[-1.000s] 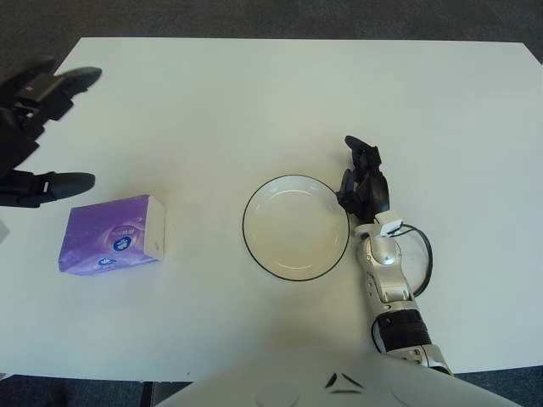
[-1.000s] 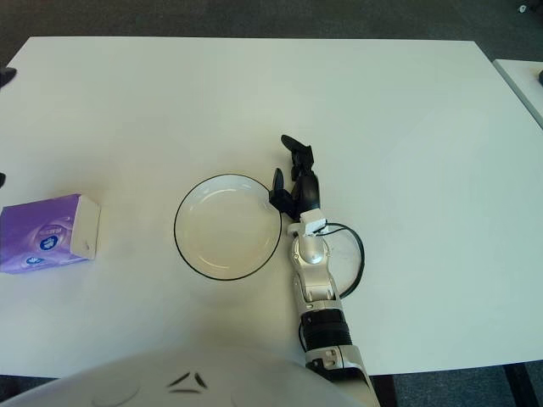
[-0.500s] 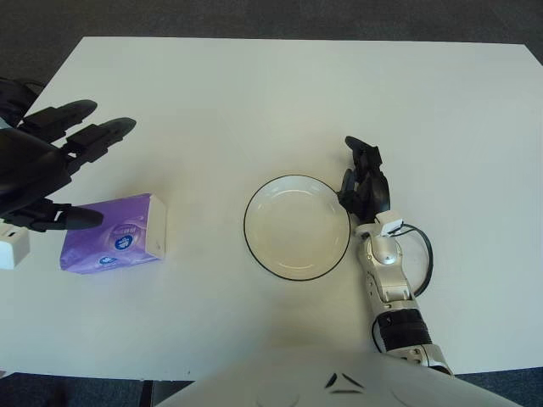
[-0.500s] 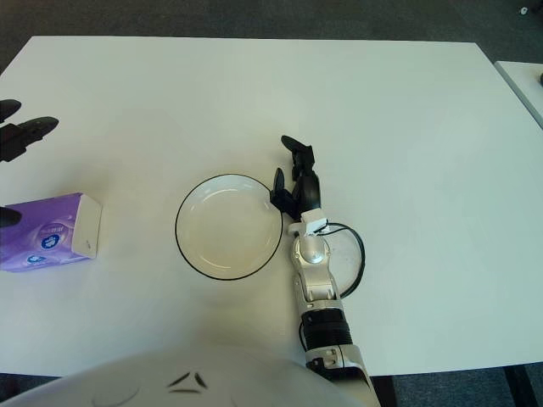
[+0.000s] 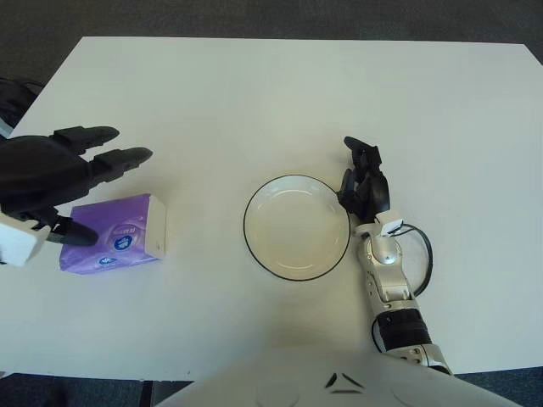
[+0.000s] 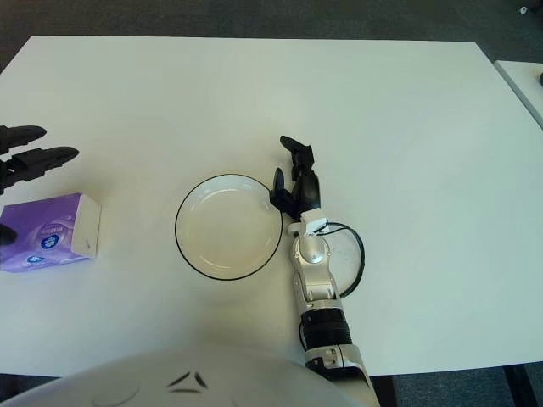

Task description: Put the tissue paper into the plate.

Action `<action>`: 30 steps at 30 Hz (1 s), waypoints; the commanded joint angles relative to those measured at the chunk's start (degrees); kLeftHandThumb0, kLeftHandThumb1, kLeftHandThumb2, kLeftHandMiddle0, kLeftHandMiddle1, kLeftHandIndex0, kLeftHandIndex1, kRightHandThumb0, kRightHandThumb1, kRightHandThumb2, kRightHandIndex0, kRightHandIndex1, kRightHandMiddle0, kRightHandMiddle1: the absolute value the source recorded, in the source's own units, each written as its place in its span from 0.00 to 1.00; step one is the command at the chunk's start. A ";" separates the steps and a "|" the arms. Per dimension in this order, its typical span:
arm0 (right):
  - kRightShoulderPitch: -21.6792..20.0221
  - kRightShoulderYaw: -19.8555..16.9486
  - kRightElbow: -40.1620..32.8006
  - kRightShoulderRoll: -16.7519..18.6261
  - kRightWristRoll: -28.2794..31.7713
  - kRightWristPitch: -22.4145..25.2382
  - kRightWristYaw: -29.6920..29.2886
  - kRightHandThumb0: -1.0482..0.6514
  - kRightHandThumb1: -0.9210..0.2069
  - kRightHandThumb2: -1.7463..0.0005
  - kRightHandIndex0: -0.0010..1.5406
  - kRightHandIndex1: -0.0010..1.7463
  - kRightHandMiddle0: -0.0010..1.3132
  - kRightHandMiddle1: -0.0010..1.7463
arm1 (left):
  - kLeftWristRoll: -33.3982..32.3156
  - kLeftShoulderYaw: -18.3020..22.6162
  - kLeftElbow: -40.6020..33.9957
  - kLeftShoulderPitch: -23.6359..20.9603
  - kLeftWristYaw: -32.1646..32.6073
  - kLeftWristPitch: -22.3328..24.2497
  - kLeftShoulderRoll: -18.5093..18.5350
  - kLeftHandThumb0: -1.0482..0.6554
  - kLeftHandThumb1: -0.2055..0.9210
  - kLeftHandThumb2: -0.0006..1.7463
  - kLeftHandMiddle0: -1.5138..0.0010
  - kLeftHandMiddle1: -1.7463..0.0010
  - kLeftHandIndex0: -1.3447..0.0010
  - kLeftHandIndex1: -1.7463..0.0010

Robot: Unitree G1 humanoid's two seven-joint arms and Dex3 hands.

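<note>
I see the tissue pack point(image 5: 113, 235), a purple packet with a white end, lying flat on the white desk point(image 5: 271, 93) toward my left side, well apart from the plate point(image 5: 296, 227). My left robot hand point(image 5: 53, 174) shows over the pack's left and far edge, its fingers point(image 5: 119, 158) spread apart and pointing right, with the thumb low across the pack's left end. I cannot tell whether any finger touches the pack; nothing is clamped on it. The plate, white with a dark rim, sits empty near the middle of the desk. My right robot hand point(image 5: 363, 180) shows just beside the plate's right rim, fingers loosely apart and holding nothing, its forearm running back toward me.
</note>
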 commanded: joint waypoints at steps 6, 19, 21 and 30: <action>6.65 -0.91 9.80 -0.80 0.83 6.83 0.53 0.24 0.00 0.52 0.21 0.08 0.00 0.52 | -1.67 -2.80 -4.77 -2.20 -7.51 11.20 1.22 0.00 1.00 0.21 1.00 1.00 1.00 1.00; 6.63 -0.99 9.78 -0.93 1.07 6.63 0.74 0.25 0.00 0.52 0.21 0.08 0.00 0.51 | -2.56 -3.80 -7.20 -3.54 -10.33 14.96 0.62 0.00 1.00 0.23 1.00 1.00 1.00 1.00; 6.66 -1.04 9.69 -0.89 1.12 6.62 0.72 0.26 0.00 0.52 0.21 0.08 0.00 0.52 | -2.80 -4.40 -7.37 -3.71 -11.02 15.72 1.05 0.00 1.00 0.23 1.00 1.00 1.00 1.00; 6.85 -1.11 9.44 -0.89 1.12 6.37 0.60 0.26 0.00 0.53 0.21 0.09 0.00 0.54 | 0.02 -7.12 -9.32 -4.49 -11.99 20.95 0.88 0.00 1.00 0.24 1.00 1.00 1.00 1.00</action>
